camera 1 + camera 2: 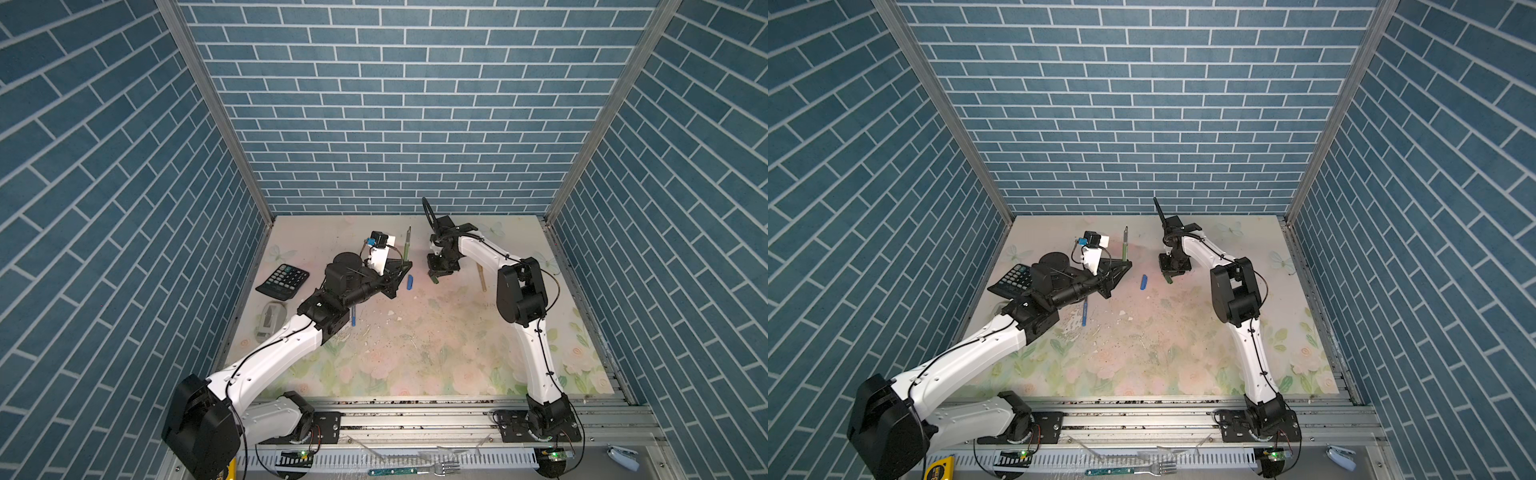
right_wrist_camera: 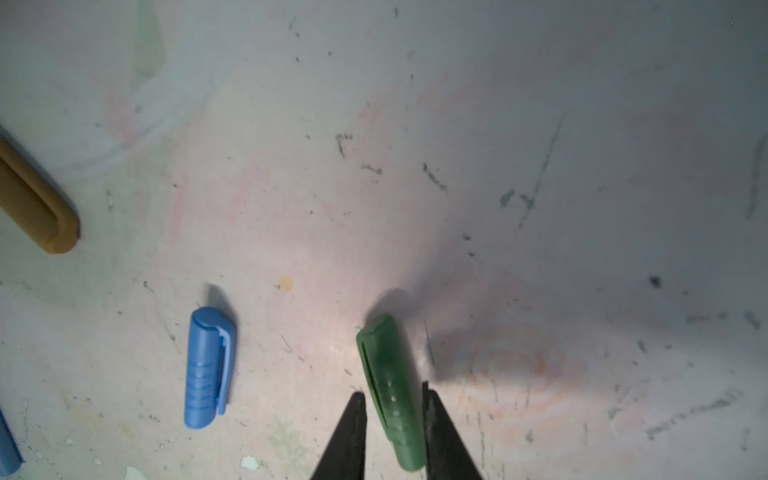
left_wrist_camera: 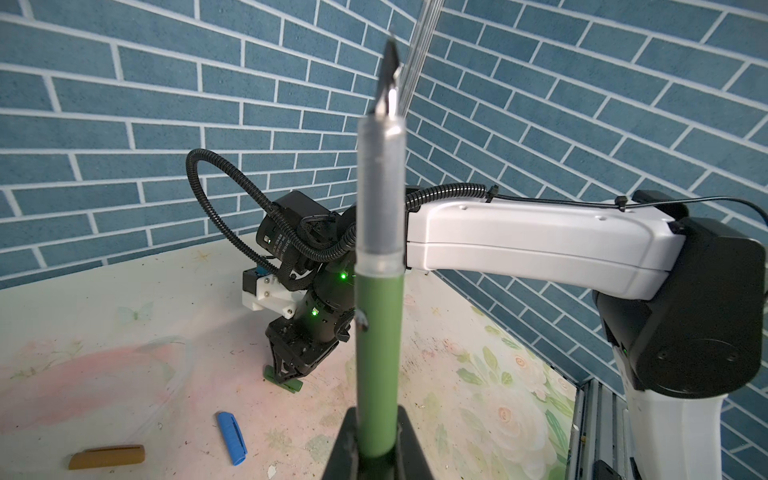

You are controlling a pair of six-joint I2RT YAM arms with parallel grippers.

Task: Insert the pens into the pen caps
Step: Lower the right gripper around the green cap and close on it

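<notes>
My left gripper (image 3: 376, 413) is shut on the lower barrel of a green pen (image 3: 380, 345). The pen stands upright with its dark tip pointing up, and both top views show it (image 1: 407, 246) (image 1: 1124, 246). My right gripper (image 2: 392, 395) is down at the mat, and its fingers stand open on both sides of a green pen cap (image 2: 390, 382) that lies there (image 1: 435, 279). A blue pen cap (image 2: 210, 370) (image 1: 410, 282) lies loose between the two grippers. A gold pen cap (image 3: 107, 456) lies further off. A blue pen (image 1: 353, 318) lies under the left arm. A gold pen (image 1: 481, 278) lies behind the right arm.
A black calculator (image 1: 282, 280) and a pale grey object (image 1: 270, 318) sit by the left wall. On the metal ledge in front lie a teal-handled fork (image 1: 411, 471), a yellow tape measure (image 1: 938, 469) and a white object (image 1: 621, 457). Brick-patterned walls close in three sides of the floral mat (image 1: 415, 365).
</notes>
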